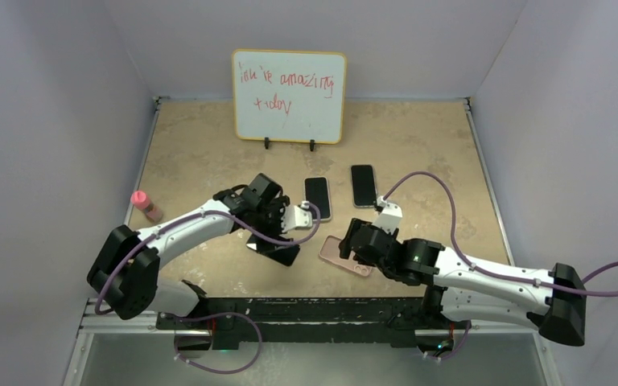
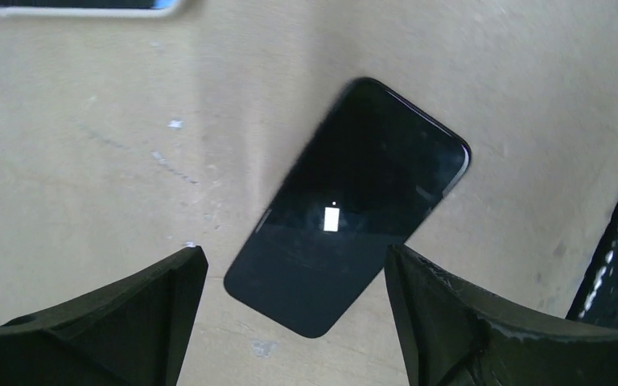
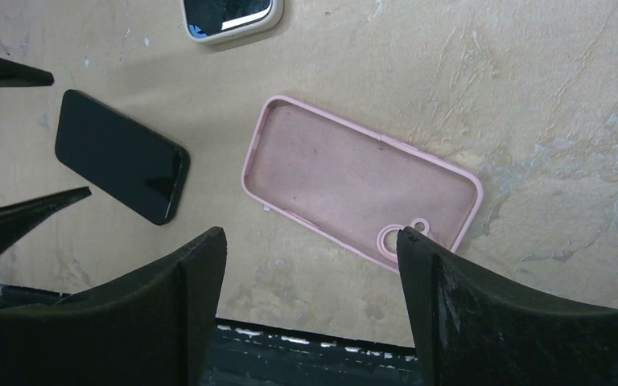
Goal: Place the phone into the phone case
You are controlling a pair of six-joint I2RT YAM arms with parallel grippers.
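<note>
A black phone lies flat and screen-up on the tan table; it also shows in the top view and the right wrist view. My left gripper hovers over its near end, open and empty, with the fingers either side and not touching. The pink phone case lies open side up and empty, to the right of the phone. My right gripper is open and empty just above the case's near edge.
Two more phones lie farther back in the middle. A whiteboard stands at the back. A pink-capped bottle stands at the left. The black base rail runs along the near table edge.
</note>
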